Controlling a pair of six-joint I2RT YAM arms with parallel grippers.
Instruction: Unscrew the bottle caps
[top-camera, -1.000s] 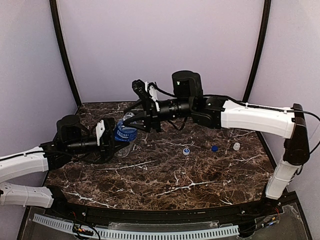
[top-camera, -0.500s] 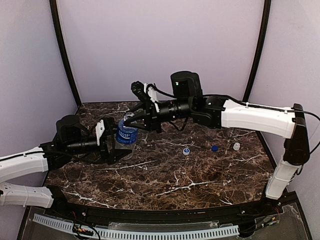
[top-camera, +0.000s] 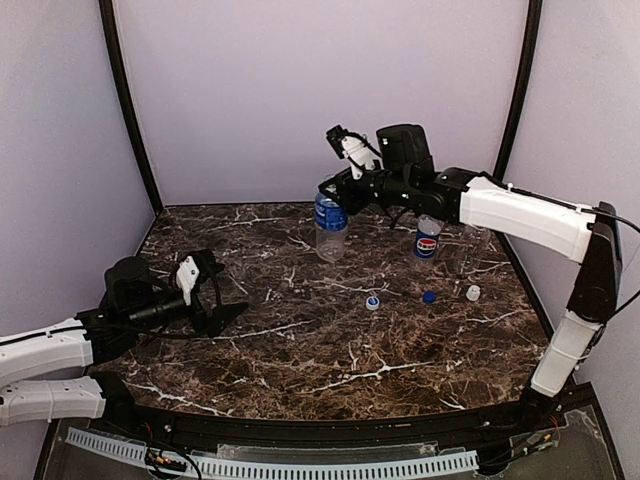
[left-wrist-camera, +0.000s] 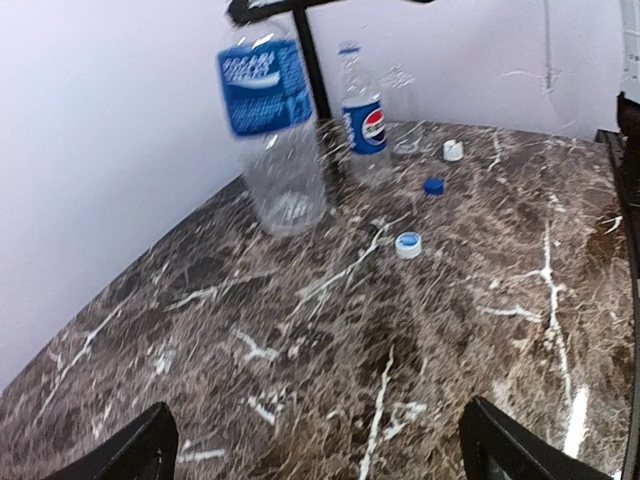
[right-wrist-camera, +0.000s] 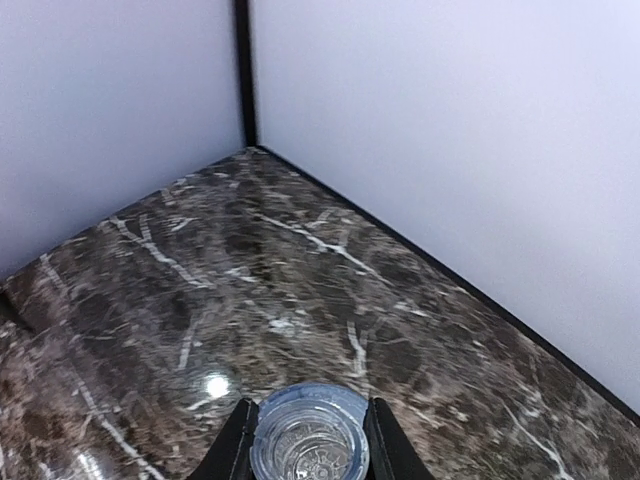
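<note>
Bottle caps, three in all, are seen lying loose on the dark marble table (top-camera: 300, 370), right of its middle. Nearer than these, at the near left, the left gripper (top-camera: 215, 300) is held low over the marble with its jaws spread wide and nothing between them; in the left wrist view only its two black fingertips (left-wrist-camera: 140, 452) are shown at the bottom corners, with bare marble between. Beyond it the caps are set in a loose row, each apart from the others: the pale blue-white cap (top-camera: 372, 302) is placed furthest left and closest to the left gripper, the dark blue cap (top-camera: 428, 297) is found to its right, and the white cap (top-camera: 472, 293) is found further right again. Just behind the row, the Pepsi bottle (top-camera: 427, 240) is stood upright, and an unlabelled bottle (left-wrist-camera: 403, 95) is made out faintly beside it. To the left of these, towards the far middle, the water bottle (top-camera: 330, 225) is gripped at its neck by the right gripper (top-camera: 335, 190), whose fingers (right-wrist-camera: 238, 440) are closed on either side of the open, capless mouth. Whether its base is rested on the table cannot be told. The scene is closed off at the far side by pale violet walls (top-camera: 300, 100).
</note>
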